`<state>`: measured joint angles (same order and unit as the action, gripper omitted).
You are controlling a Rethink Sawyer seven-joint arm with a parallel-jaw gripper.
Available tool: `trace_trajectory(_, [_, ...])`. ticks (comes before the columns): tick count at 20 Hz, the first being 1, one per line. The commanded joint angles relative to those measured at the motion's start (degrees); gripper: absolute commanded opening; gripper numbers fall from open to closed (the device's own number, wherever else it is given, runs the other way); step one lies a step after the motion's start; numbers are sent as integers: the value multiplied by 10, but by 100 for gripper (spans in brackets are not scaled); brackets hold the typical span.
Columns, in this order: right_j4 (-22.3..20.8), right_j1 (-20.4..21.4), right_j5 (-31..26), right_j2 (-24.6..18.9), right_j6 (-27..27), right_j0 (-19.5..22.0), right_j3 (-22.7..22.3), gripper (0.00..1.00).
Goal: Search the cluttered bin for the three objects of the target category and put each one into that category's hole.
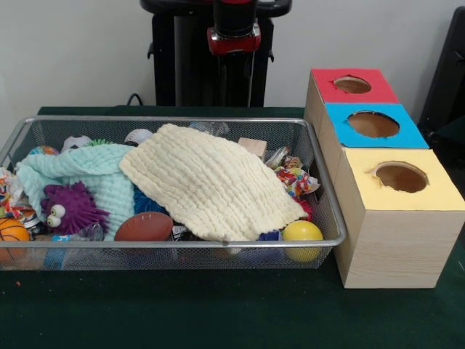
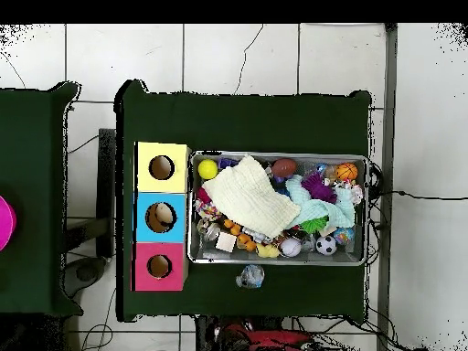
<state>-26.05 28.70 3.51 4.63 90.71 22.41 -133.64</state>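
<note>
Where the table is seen from the front, the bin point(image 1: 182, 120) is found at the left, heaped with toys. A pale yellow cloth point(image 1: 211, 182) is spread over its middle and a mint cloth point(image 1: 87, 174) is bunched to the picture's left of it. A purple spiky toy point(image 1: 69, 207), a brown football point(image 1: 144, 227) and a yellow ball point(image 1: 301, 234) are lodged along the near wall. One crinkled plastic lump point(image 1: 211, 128) is glimpsed at the far rim, behind the yellow cloth. Three wooden boxes are lined up beside the bin: the red-topped box point(image 1: 327, 83) farthest, the blue-topped box point(image 1: 410, 134) in the middle, the yellow-topped box point(image 1: 407, 218) nearest. The arm point(image 1: 234, 33) is seen drawn back at the pedestal; whether the gripper is open or closed cannot be told. From overhead, that plastic lump point(image 2: 250, 275) is shown lying on the green table just outside the bin's point(image 2: 279, 262) wall on the robot's side, apart from the boxes. Something pale is seen inside the hole of the blue-topped box point(image 2: 178, 228), but it cannot be identified. Other lumps cannot be made out among the clutter.
</note>
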Motion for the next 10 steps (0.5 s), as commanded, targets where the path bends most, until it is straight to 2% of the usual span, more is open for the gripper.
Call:
trace_trajectory(1, [-19,-35,46,-18,69,20,87,100])
trace_trajectory(10, [-9,-3,0,-32,68,23,80,100])
